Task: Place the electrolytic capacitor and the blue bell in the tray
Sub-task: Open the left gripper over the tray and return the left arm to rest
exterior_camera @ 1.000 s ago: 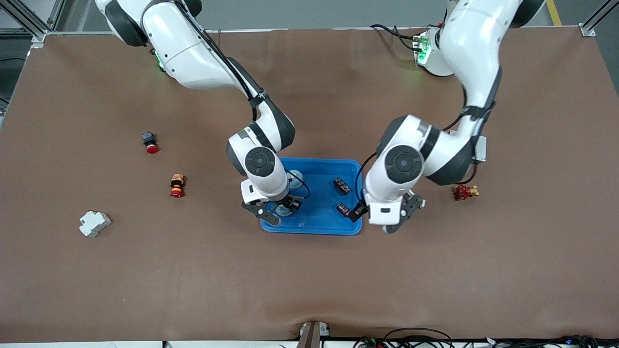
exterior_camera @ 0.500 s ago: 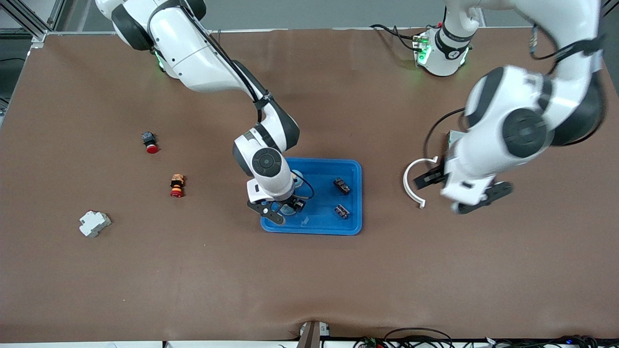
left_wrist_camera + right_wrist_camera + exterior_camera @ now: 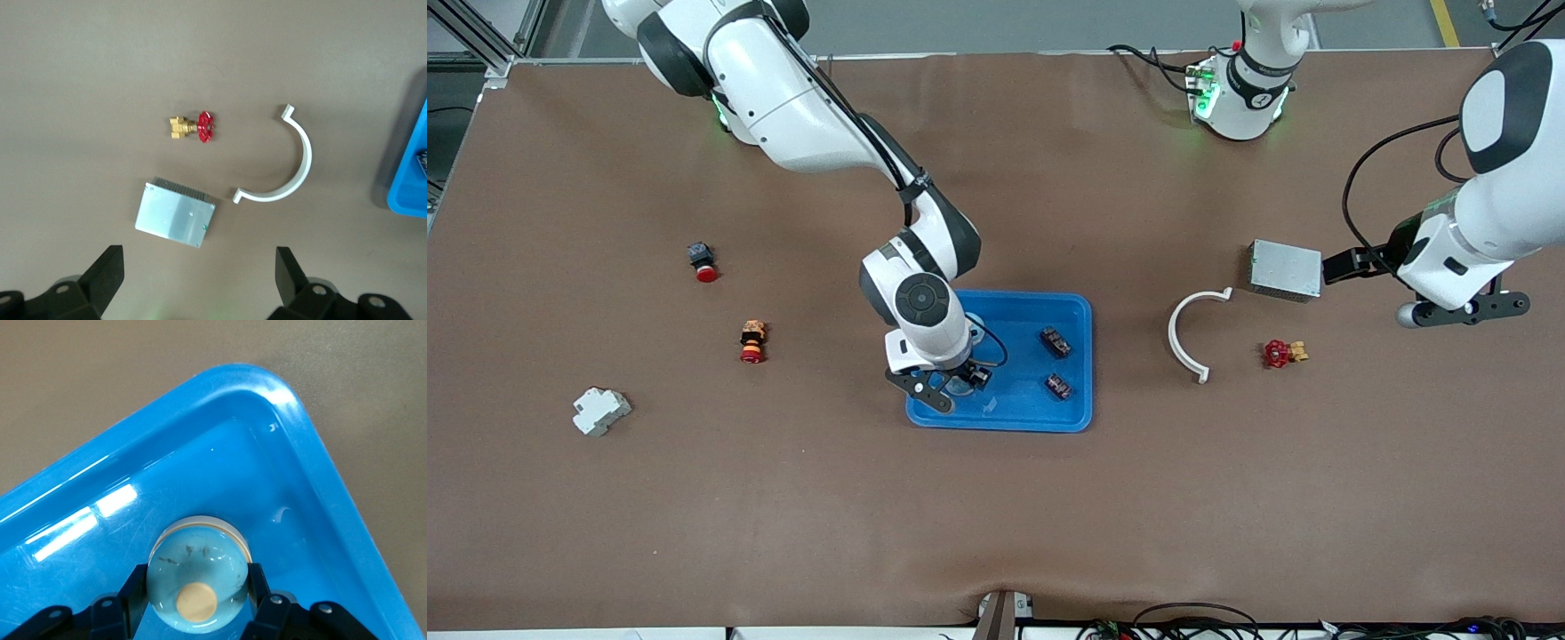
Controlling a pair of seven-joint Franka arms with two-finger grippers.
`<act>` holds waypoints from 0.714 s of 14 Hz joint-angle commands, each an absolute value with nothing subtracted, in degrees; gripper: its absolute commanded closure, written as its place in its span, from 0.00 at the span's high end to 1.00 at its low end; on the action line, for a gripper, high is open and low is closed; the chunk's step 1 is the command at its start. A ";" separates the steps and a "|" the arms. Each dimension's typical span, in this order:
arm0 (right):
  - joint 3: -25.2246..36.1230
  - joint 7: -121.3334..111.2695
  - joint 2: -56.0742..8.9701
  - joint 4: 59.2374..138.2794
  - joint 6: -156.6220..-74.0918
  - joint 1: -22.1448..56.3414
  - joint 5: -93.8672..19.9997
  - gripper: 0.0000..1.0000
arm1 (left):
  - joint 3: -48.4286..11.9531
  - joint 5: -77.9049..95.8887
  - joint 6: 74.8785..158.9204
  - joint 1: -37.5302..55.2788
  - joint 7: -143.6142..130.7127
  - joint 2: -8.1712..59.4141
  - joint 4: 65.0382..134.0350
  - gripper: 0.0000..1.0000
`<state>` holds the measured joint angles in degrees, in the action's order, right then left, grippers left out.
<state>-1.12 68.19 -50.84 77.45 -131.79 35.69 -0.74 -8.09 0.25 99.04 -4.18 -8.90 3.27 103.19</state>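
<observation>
The blue tray (image 3: 1014, 413) lies mid-table. My right gripper (image 3: 947, 387) is low over the tray's corner nearest the camera, shut on the pale blue bell (image 3: 197, 567). One finger presses each side of its dome, and the bell sits inside the tray's rim (image 3: 300, 453). Two small dark parts that look like electrolytic capacitors (image 3: 1056, 341) (image 3: 1058, 386) lie in the tray toward the left arm's end. My left gripper (image 3: 1458, 311) hangs open and holds nothing, over bare table beside the grey metal box (image 3: 175, 215).
A white curved clip (image 3: 1192, 338), a red-handled brass valve (image 3: 1280, 354) and the grey box (image 3: 1285, 269) lie between the tray and the left gripper. A red button (image 3: 703, 262), an orange-red switch (image 3: 752, 342) and a white breaker (image 3: 600, 411) lie toward the right arm's end.
My left arm has swung away from the tray's edge out toward its own end of the table, still open. My right gripper has shifted slightly over the tray with the bell.
</observation>
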 commanded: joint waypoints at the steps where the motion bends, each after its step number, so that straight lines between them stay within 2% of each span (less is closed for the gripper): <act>1: -0.53 70.22 -52.29 75.67 -132.18 36.47 0.18 0.00 | -8.70 1.41 106.76 -4.74 -7.21 -2.89 112.22 1.00; 3: -0.44 70.66 -52.38 75.67 -132.54 37.09 0.26 0.00 | -8.70 1.32 107.49 -4.66 -7.21 -2.81 111.10 1.00; 5: -0.44 70.75 -52.47 75.67 -132.54 37.09 0.26 0.00 | -8.61 1.23 106.88 -4.75 -7.03 -1.50 106.02 1.00; 6: -0.44 70.66 -52.38 75.67 -132.54 37.09 0.26 0.04 | -8.44 1.23 106.35 -4.83 -7.21 -0.71 103.21 1.00; 7: -0.44 70.66 -52.38 75.67 -132.54 37.00 0.26 0.83 | -8.44 1.23 105.65 -4.83 -7.29 0.34 100.05 1.00; 8: -0.44 70.58 -52.38 75.76 -132.63 37.00 0.52 1.00 | -8.61 0.80 103.99 -4.31 -7.56 2.27 96.19 1.00; 10: -0.44 70.58 -52.38 75.76 -132.54 37.00 2.37 1.00 | -8.79 -0.08 100.91 -3.69 -7.82 3.86 92.03 1.00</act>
